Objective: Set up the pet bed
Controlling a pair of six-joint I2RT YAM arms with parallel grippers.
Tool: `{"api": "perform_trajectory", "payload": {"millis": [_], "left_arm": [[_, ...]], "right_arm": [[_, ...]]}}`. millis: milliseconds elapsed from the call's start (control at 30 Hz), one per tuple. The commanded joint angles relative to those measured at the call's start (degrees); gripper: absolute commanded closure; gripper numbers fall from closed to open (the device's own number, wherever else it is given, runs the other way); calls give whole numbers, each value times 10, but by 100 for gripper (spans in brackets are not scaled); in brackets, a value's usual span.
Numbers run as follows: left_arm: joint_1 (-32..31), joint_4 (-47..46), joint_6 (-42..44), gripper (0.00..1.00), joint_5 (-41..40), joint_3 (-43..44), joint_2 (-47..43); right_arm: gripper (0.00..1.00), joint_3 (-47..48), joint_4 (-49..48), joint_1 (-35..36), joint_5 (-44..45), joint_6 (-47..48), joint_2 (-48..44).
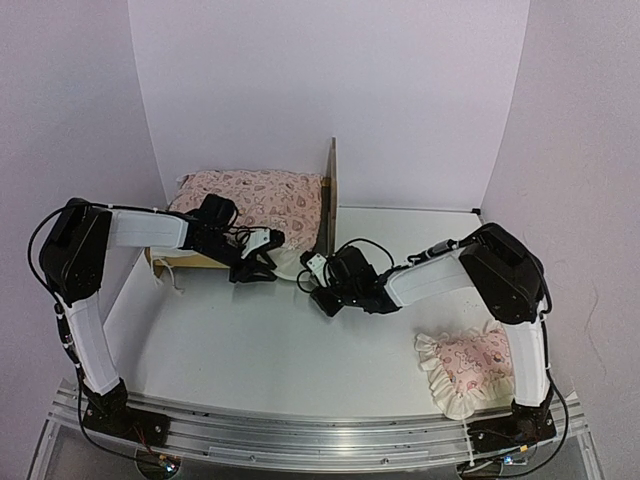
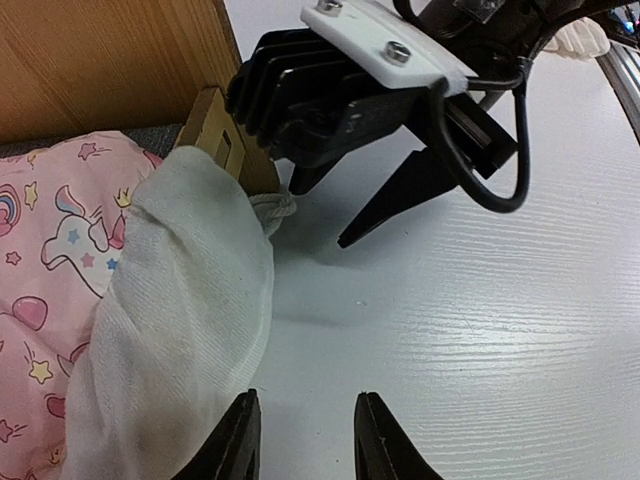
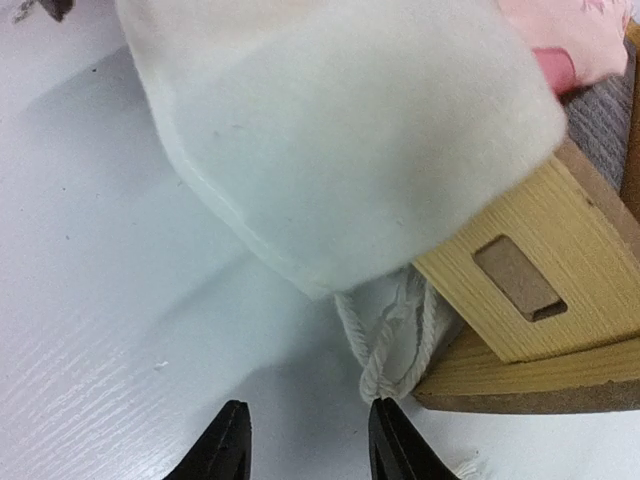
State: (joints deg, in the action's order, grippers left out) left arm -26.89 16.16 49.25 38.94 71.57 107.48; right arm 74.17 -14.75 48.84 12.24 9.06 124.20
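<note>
1. My left gripper: jaws partly apart, nothing between them. One fingertip sits just beside the white underside of the mattress cushion; I cannot tell if it touches.
2. My right gripper: jaws apart, empty. A white cord loop hangs just above one fingertip.
3. Both grippers sit low over the table, facing each other but not touching, at the near rail of the pet bed.
4. Left arm: elbow raised at far left, forearm reaching right. Right arm: elbow raised at right, forearm angled left and down.
5. The pet bed stands at the back left of the table, headboard upright at its right end. The pink cushion lies on it, its white edge spilling over the near rail.
6. The cushion hides most of the bed's base. My left forearm hides part of the near rail.
7. A small ruffled pillow lies beside my right base.
</note>
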Motion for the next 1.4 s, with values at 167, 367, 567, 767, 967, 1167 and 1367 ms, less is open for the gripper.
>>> {"api": "perform_trajectory", "payload": {"millis": [167, 367, 567, 767, 967, 1167, 1367], "left_arm": [[2, -23, -8, 66, 5, -20, -32], [2, -25, -11, 66, 1, -24, -36], [2, -27, -17, 67, -1, -24, -36], [2, -25, -19, 67, 2, -18, -33], [0, -33, -15, 67, 18, -28, -25], [-22, -90, -44, 67, 0, -37, 8], [-36, -119, -49, 66, -6, -27, 43]], "right_arm": [[54, 56, -35, 5, 53, 77, 39], [54, 81, -12, 2, 69, 97, 72], [55, 78, 10, -2, 105, 93, 81], [87, 80, 56, -19, 77, 40, 83], [100, 78, 83, -55, -132, -89, 40], [100, 86, 71, -89, -308, -208, 24], [100, 72, 19, -106, -390, -291, 13]]}}
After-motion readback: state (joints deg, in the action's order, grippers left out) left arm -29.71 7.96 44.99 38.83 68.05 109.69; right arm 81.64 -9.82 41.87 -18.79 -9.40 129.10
